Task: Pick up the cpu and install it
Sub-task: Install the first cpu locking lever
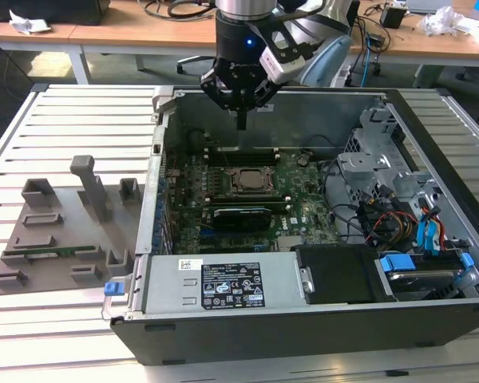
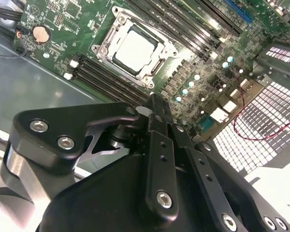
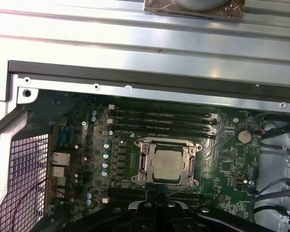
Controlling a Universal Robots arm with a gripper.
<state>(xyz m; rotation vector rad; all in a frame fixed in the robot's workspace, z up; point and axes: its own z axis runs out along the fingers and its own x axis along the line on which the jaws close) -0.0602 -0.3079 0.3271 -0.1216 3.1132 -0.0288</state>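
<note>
My black gripper (image 1: 241, 121), fingers pressed together and holding nothing, hung above the open case, with the flat square silver-grey cpu (image 1: 246, 180) seated in its socket directly below.

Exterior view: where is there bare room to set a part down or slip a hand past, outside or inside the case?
Free: slatted table behind the grey fixture tray, and slats in front of it. Inside, crowded: cpu sits in its socket under the gripper; cables and drive cage fill the exterior view's right.
</note>
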